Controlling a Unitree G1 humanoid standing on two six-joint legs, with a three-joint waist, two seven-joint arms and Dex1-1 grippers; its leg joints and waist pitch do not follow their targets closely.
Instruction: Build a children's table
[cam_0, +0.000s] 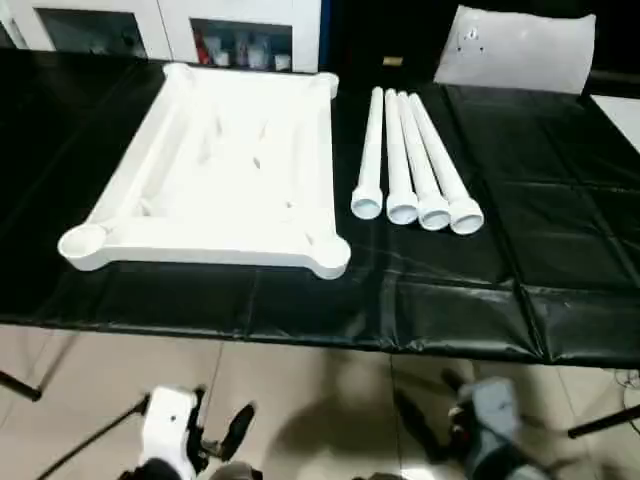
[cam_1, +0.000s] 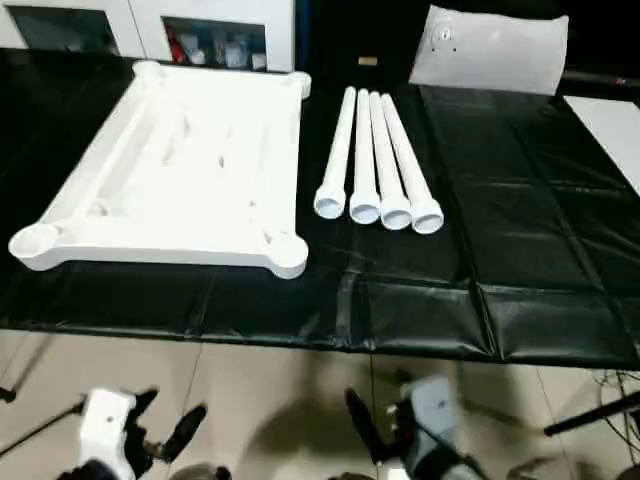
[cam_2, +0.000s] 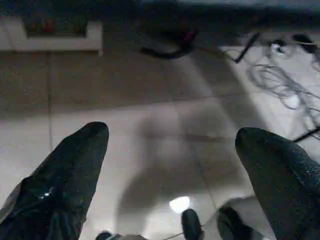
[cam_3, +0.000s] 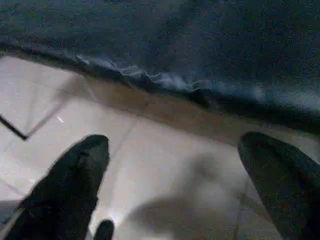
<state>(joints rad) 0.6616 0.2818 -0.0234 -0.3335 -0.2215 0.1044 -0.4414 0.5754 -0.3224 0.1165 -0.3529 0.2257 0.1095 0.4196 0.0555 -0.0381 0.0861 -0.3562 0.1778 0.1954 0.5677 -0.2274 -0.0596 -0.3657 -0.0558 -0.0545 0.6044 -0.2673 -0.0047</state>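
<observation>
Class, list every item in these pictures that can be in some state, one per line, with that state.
table top: lying underside up on the black work surface, corner sockets empty
four legs: unattached, lying side by side right of the top
left gripper: open, empty, low over the floor
right gripper: open, empty, low over the floor
</observation>
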